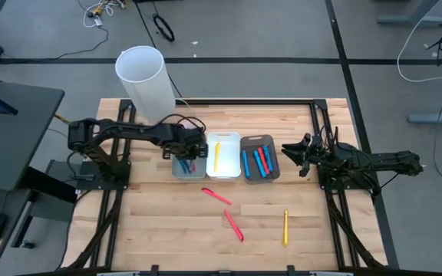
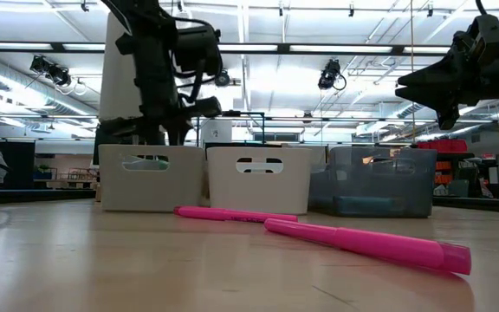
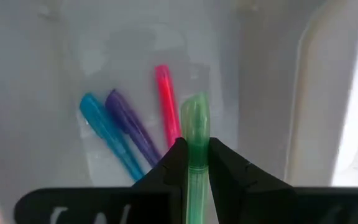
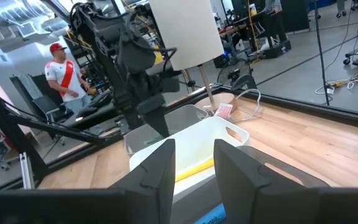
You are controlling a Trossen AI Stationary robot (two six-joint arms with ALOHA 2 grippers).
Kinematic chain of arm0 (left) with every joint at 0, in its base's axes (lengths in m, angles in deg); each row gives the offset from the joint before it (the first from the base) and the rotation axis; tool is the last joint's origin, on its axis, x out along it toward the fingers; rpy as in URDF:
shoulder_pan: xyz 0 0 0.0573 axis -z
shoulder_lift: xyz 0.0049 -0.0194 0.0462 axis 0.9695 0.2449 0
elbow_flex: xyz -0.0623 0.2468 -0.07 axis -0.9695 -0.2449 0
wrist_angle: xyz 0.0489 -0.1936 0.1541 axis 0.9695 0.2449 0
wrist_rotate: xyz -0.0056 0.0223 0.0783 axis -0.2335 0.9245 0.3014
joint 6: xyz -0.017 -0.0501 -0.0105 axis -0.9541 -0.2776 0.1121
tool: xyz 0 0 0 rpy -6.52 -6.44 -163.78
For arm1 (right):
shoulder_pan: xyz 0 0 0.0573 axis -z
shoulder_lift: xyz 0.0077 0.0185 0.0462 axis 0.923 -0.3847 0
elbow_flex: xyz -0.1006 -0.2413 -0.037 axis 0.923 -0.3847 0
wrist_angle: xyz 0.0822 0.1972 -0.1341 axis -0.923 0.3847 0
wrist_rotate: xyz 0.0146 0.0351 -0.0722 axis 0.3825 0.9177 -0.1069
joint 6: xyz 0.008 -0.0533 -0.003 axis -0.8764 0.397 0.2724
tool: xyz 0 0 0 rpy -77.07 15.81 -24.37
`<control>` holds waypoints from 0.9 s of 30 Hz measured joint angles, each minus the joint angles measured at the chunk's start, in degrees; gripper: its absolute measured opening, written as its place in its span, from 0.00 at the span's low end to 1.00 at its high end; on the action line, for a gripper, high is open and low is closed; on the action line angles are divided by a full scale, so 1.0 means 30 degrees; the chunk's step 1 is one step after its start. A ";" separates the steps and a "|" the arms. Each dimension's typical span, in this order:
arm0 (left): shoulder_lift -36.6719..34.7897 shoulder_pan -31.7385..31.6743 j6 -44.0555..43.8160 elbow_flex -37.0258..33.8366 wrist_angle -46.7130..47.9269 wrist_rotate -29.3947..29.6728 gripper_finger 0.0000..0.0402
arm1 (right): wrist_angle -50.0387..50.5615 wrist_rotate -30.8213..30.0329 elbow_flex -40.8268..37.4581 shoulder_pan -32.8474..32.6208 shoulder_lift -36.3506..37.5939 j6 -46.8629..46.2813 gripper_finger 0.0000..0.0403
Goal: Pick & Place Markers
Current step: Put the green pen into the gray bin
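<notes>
- Nearest the onlooker, loose markers lay on the bare worktop [image 1: 152, 230]: two pink markers [image 1: 216, 196] [image 1: 234, 225] lying slantwise, and a yellow marker [image 1: 285, 227] lying front to back, closer to the right arm's side.
- Behind them stood three bins in a row: the left bin [image 1: 176, 169], the white middle bin [image 1: 223, 156] with one yellow marker in it, and the grey right bin [image 1: 259, 157] with blue and red markers.
- The left gripper [image 1: 189, 147] hung directly over the left bin, its jaws closed on a green marker [image 3: 196, 149]; the marker's long axis ran straight out between the jaws, pointing down into the bin.
- Below its tip, a blue marker [image 3: 107, 134], a purple marker [image 3: 130, 126] and a pink one [image 3: 166, 102] lay on the bin floor, so a release would likely drop the green marker among them.
- The right gripper [image 1: 291, 153] waited beside the grey bin, jaws partly parted and holding nothing.
- A white cylinder [image 1: 145, 77] stood beyond the bins.
</notes>
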 joint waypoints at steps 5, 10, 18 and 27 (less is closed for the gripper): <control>0.1350 0.0000 -0.0007 0.0005 -0.1278 -0.0035 0.12 | -0.0014 0.0002 0.0000 0.0005 0.0000 -0.0002 0.28; 0.2330 -0.0071 0.0007 0.0047 -0.1729 -0.0121 0.12 | -0.0007 0.0000 0.0000 0.0007 0.0000 -0.0006 0.28; 0.2574 -0.0211 0.0368 0.0272 -0.1830 -0.0750 0.15 | -0.0007 0.0000 0.0000 0.0001 0.0000 -0.0006 0.28; 0.2614 -0.0408 0.0500 0.0512 -0.2041 -0.0844 0.28 | -0.0009 0.0000 0.0000 0.0002 0.0000 0.0000 0.28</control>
